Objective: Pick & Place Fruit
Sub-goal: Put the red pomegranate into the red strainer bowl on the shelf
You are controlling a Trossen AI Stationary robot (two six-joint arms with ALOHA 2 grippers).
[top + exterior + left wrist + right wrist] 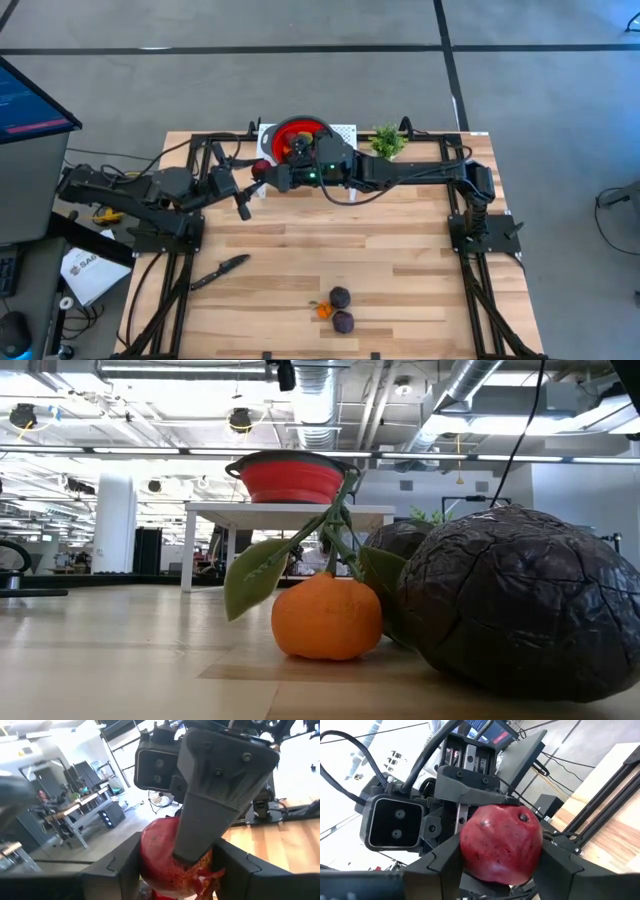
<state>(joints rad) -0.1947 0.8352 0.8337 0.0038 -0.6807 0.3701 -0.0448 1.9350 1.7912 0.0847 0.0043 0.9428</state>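
**Both grippers on one red fruit at the back of the table**

Starting at the front edge of the tabletop (400, 260): three pieces of fruit sit bunched a bit right of the middle. There's a small orange one (327, 617) with a leafy stem, a big dark purple one (515, 600) touching it on the right in the low view, and a second dark purple one (340, 297) just behind them.

Over toward the front-left corner, well apart from that bunch, a black knife (220, 270) lies flat on the wood.

Further back, near the back edge and left of centre, is where the two arms meet. The right gripper (500, 870) reaches across from the right side and has a red fruit (501, 842) pinched between its two fingers, about half open around it, up off the table. The left gripper (170, 870) comes in from the left edge, and its fingers sit against either side of that same fruit, so both have hold of it.

Just behind them, a red bowl (285, 128) stands on a white stand (345, 130) at the back edge. A small green plant (388, 141) is right beside that, to the right.
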